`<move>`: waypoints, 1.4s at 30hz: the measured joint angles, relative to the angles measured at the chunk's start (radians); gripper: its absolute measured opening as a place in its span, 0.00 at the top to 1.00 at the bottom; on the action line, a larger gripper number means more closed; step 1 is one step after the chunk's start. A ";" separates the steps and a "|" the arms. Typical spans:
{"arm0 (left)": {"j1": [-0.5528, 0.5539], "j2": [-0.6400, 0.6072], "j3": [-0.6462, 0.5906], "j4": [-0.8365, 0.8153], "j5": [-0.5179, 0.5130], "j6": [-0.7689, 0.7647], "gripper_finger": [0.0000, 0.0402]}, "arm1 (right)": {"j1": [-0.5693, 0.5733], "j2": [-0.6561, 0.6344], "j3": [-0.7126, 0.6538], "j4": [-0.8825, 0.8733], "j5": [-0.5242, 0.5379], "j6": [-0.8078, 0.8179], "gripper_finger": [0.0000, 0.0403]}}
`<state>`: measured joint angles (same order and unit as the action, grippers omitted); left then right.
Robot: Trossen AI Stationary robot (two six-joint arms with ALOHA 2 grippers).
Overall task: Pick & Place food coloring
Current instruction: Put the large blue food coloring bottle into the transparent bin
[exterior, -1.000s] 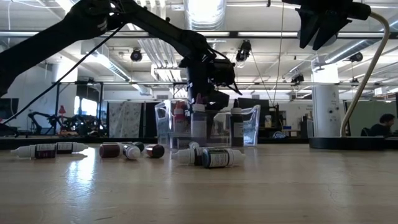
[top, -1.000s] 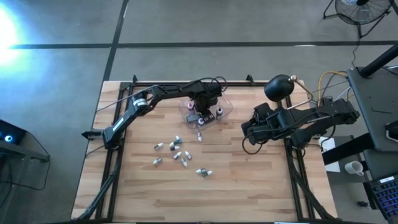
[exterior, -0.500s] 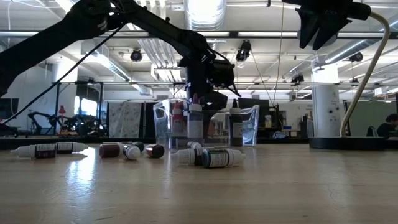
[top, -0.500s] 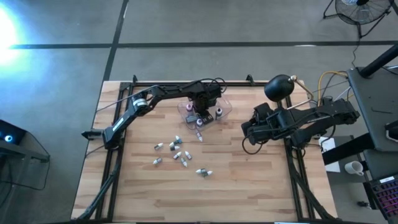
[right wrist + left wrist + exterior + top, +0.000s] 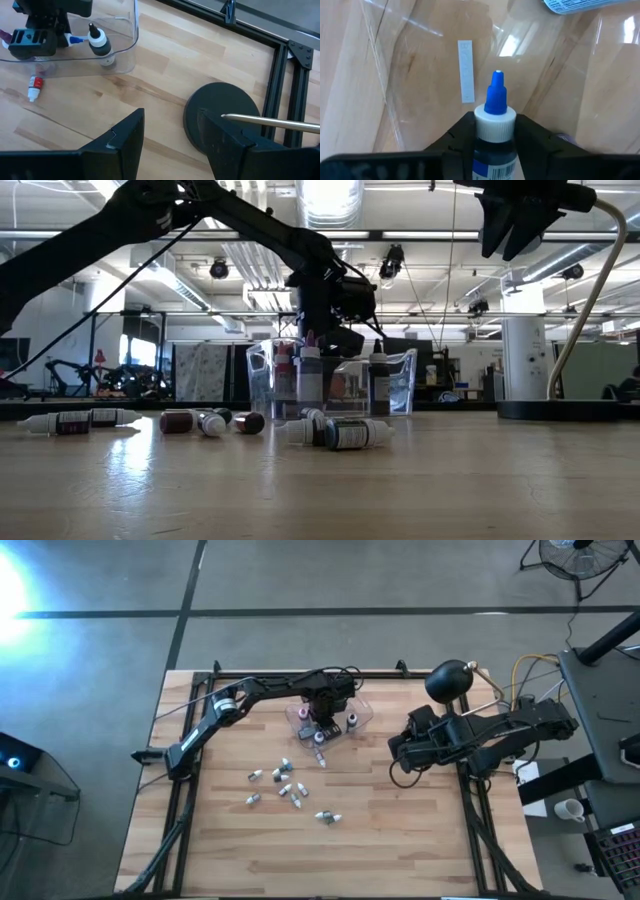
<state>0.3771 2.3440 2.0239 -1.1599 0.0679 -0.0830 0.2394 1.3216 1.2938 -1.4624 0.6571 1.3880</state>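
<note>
My left gripper (image 5: 322, 705) hangs over the clear plastic tub (image 5: 360, 712) at the far middle of the table, shut on a food coloring bottle (image 5: 494, 125) with a blue tip, white collar and dark body. Other bottles stand inside the tub; one has a white cap (image 5: 98, 42). Several loose bottles (image 5: 285, 785) lie on their sides on the wood, nearer than the tub, and also show in the low view (image 5: 330, 432). One with a red label (image 5: 34, 89) lies just outside the tub wall. My right gripper (image 5: 170, 135) waits open at the table's right side (image 5: 400, 750). My left gripper pinches the bottle between its two fingers (image 5: 462, 135), on the dark body just behind the white collar (image 5: 494, 150). The bottle lies along the fingers, its blue tip (image 5: 497, 87) pointing away from the wrist, over the tub's floor. Whether it touches the floor, I cannot tell.
A black round base (image 5: 225, 115) with a metal rod stands on the table's far right, close to my right gripper, with a dark ball (image 5: 450, 680) above it. Black frame rails (image 5: 280, 65) run along the table's edges. Bare wood lies toward the near edge (image 5: 330, 860).
In the low view my left gripper has shifted a little toward the table's left inside the tub, and a bottle under it has moved with it. My right arm has kept still.
</note>
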 joint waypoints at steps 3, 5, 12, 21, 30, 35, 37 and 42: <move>0.000 0.000 0.000 0.000 -0.002 0.001 0.79 | 0.000 0.000 0.000 0.000 0.000 0.000 0.56; 0.000 0.000 0.000 0.001 -0.002 0.001 0.80 | 0.000 0.000 0.000 0.000 0.000 0.000 0.56; -0.001 -0.017 0.016 0.024 -0.029 -0.005 0.80 | 0.000 0.000 0.000 0.000 0.007 0.000 0.56; 0.000 -0.056 0.167 0.030 -0.085 -0.021 0.80 | 0.000 0.000 0.000 0.000 0.027 0.000 0.56; -0.002 -0.145 0.292 0.052 -0.165 -0.031 0.80 | -0.001 -0.004 0.000 0.000 0.052 -0.011 0.56; -0.010 -0.316 0.119 0.199 -0.236 -0.031 0.80 | -0.001 -0.028 0.000 -0.001 0.084 -0.011 0.56; -0.017 -0.405 0.012 0.291 -0.270 -0.048 0.80 | -0.001 -0.037 0.000 -0.002 0.102 -0.015 0.56; -0.050 -0.647 -0.336 0.512 -0.430 -0.151 0.79 | -0.001 -0.060 0.000 0.001 0.159 -0.030 0.56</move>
<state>0.3270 1.6970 1.6874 -0.6483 -0.3623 -0.2336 0.2386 1.2619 1.2938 -1.4617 0.8164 1.3579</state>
